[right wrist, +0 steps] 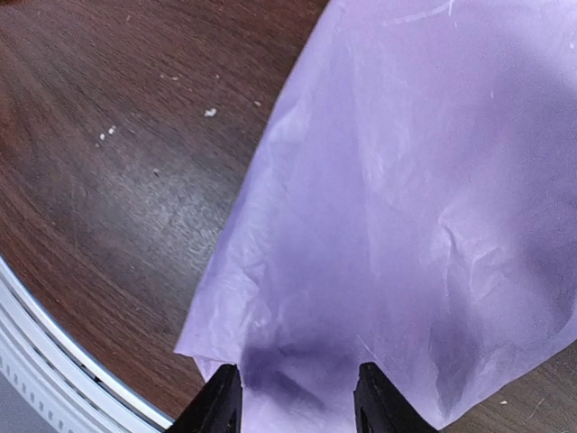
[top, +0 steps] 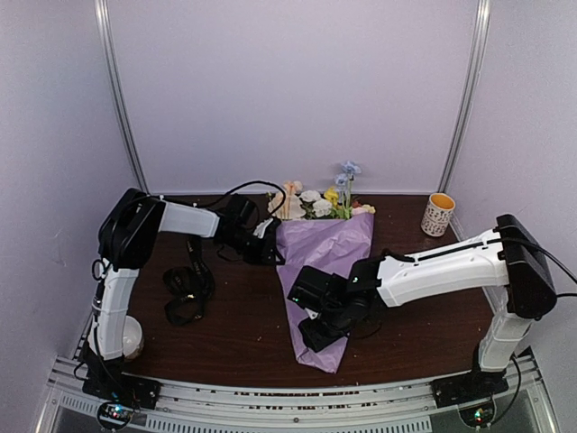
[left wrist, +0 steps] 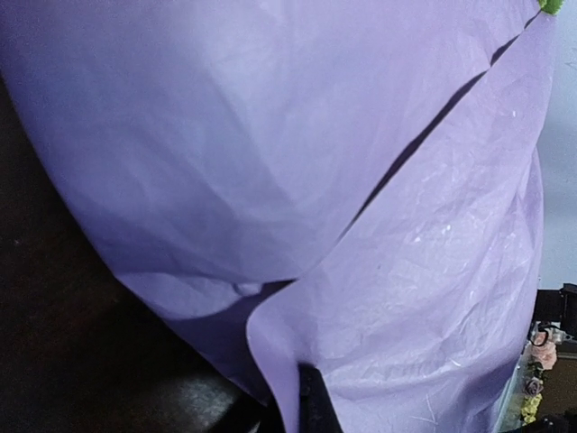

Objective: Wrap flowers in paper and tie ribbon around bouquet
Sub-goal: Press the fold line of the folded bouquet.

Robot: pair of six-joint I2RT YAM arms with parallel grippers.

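From where I stand, most of the bouquet (top: 329, 262) keeps its contents hidden. The stems are out of sight inside the lilac paper (left wrist: 270, 135), and only the flowers (top: 315, 204) at its wide far end show. They are too bunched to count, though one blue bloom (top: 350, 169) stands taller than the rest. The left gripper (top: 268, 242) sits at the bouquet's upper left edge. Its own camera sees almost nothing but paper, with one dark fingertip (left wrist: 314, 408) at the bottom. It is closed tight, and a fold of the sheet runs down into it, apparently pinched. The right gripper (top: 317, 336) hangs over the bouquet's narrow near end and covers part of it. Its two fingers (right wrist: 219, 401) stand apart with paper lying between them, gripping nothing I can see. One black ribbon (top: 185, 290) lies tangled on the table (top: 243, 343) well left of the bouquet, its ends hard to trace. One mug (top: 439, 215) stands right of the flower end.
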